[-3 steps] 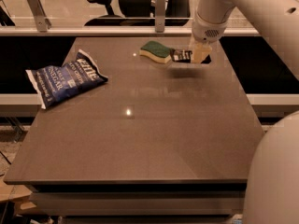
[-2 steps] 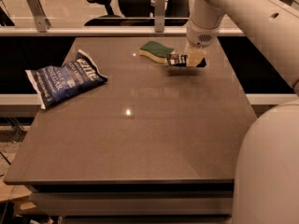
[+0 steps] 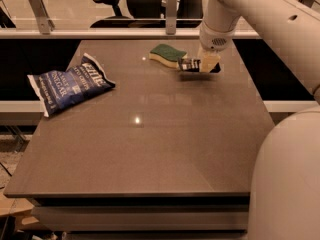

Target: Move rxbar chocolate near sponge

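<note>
Grey-brown counter (image 3: 150,149), with a pale arm (image 3: 260,9) reaching in at one o'clock.
We see the blue chip bag (image 3: 70,83) lying at ten o'clock, well apart from the rest. The sponge (image 3: 167,55) sits at one o'clock. Just beside it, at its four o'clock, the pincer (image 3: 204,64) is releasing the rxbar chocolate (image 3: 188,64), a shadow beneath.

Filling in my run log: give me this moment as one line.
gripper: far side of table, releasing rxbar chocolate | bar: beside sponge | chip bag: left side
</note>
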